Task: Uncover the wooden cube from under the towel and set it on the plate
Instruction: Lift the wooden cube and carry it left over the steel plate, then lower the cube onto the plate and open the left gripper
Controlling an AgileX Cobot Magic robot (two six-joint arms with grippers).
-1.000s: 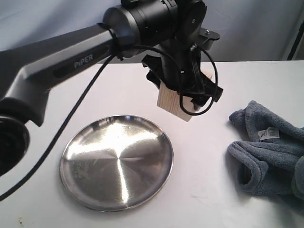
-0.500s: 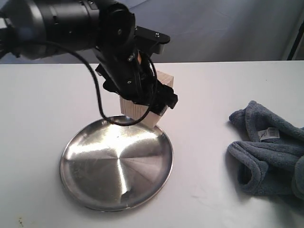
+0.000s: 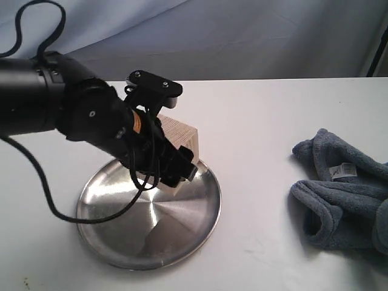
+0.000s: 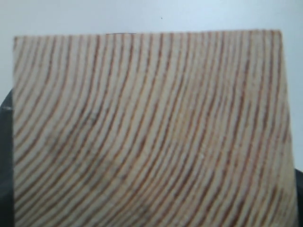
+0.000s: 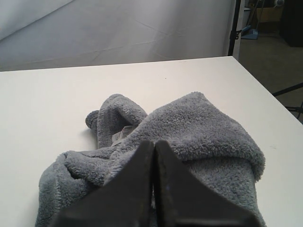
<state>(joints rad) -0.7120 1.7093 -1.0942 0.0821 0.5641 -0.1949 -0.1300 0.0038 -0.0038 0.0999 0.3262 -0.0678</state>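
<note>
The wooden cube [image 3: 180, 138] is held tilted over the far part of the silver plate [image 3: 176, 227], and my left gripper [image 3: 167, 163] is shut on it. Whether the cube touches the plate I cannot tell. In the left wrist view the cube's grain face [image 4: 151, 127] fills nearly the whole picture and hides the fingers. The blue-grey towel [image 3: 342, 194] lies crumpled at the table's right, its white label [image 3: 342, 171] showing. My right gripper [image 5: 154, 144] is shut with nothing in it, just above the towel [image 5: 189, 127].
The white table [image 3: 273, 115] runs back to a grey backdrop. In the right wrist view the table's edge [image 5: 265, 94] drops off beside the towel, with a dark stand and floor beyond it.
My left arm has swung leftward and down with the cube, from above the table right of the plate to low over the plate's far part. The towel has not moved.
</note>
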